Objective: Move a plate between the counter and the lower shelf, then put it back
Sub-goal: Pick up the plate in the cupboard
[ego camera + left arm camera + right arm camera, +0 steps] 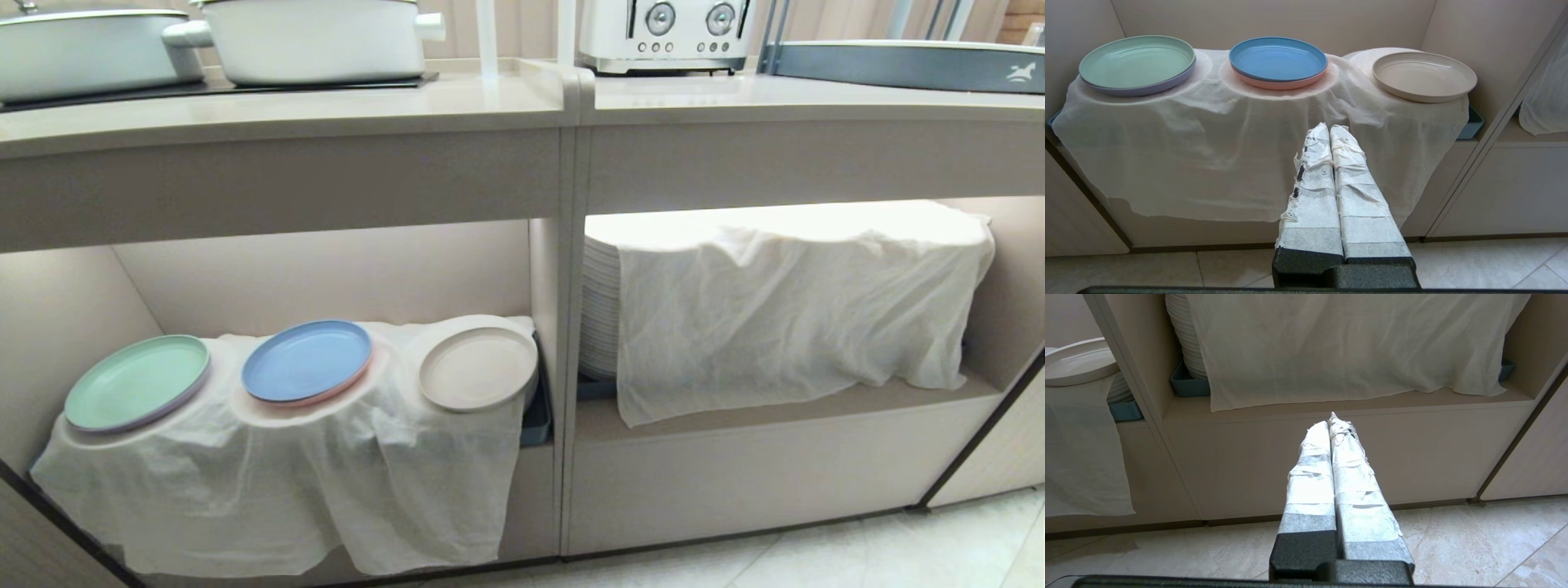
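My left claw (1329,130) hangs low in front of the lower shelf (326,269), its two tape-wrapped fingers (1312,192) pressed flat together along their whole length, pinching nothing and touching nothing; their tips point toward the white cloth (1208,134) that drapes over the low stacks in that bay. My right claw (1331,424) is the same, fingers (1310,482) closed against each other and empty, held above the pale tiled floor (1453,547) and aimed at the neighbouring bay, where a tall stack of white plates (600,310) sits half under another white cloth (800,302). Neither arm shows in the head view. The cream plate (478,367) lies on the rightmost cloth-covered stack in the lower shelf, close beside the upright partition (571,327) between the two bays. To its left, on the middle stack, a blue plate (306,359) rests on a pink one, and further left a mint-green plate (136,382) rests on a lilac one. A blue-grey tray (1472,122) peeks out under the cloth beside the cream plate. Above, the desk (326,110) carries two white pots (318,37) on a black hob panel, and a white toaster (665,33) stands further right.
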You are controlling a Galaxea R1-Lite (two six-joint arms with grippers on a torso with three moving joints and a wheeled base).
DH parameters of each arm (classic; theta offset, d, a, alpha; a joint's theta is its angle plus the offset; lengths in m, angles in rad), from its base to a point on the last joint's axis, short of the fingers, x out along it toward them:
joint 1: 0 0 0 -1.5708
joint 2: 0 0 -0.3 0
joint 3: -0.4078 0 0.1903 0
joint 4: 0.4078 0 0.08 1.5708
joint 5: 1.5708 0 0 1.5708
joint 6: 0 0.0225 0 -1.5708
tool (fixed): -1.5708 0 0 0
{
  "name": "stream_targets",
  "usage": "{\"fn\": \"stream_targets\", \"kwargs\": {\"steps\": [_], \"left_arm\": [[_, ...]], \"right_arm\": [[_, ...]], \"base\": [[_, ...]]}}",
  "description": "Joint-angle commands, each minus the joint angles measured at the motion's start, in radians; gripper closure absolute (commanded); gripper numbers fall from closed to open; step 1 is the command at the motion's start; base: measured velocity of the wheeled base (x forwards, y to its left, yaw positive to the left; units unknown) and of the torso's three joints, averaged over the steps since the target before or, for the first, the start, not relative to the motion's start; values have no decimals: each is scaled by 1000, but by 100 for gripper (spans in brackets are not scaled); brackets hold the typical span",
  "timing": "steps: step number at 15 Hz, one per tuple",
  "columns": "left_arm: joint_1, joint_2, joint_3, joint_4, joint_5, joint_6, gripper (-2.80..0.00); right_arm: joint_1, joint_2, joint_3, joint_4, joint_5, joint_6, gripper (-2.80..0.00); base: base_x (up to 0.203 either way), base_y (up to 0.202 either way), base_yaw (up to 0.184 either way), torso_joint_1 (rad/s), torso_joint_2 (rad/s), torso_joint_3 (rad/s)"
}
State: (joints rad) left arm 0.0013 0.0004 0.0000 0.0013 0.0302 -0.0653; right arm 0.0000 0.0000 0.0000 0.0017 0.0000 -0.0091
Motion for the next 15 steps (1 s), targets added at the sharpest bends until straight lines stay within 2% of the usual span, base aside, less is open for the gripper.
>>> {"fn": "stream_targets", "kwargs": {"steps": [1, 15], "left_arm": [[0, 1, 0, 0, 2, -1, 0], [0, 1, 0, 0, 4, -7, 0]], "right_arm": [[0, 0, 0, 0, 0, 0, 0], [0, 0, 0, 0, 0, 0, 0]], "base": [[0, 0, 0, 0, 0, 0], [0, 0, 0, 0, 0, 0]]}}
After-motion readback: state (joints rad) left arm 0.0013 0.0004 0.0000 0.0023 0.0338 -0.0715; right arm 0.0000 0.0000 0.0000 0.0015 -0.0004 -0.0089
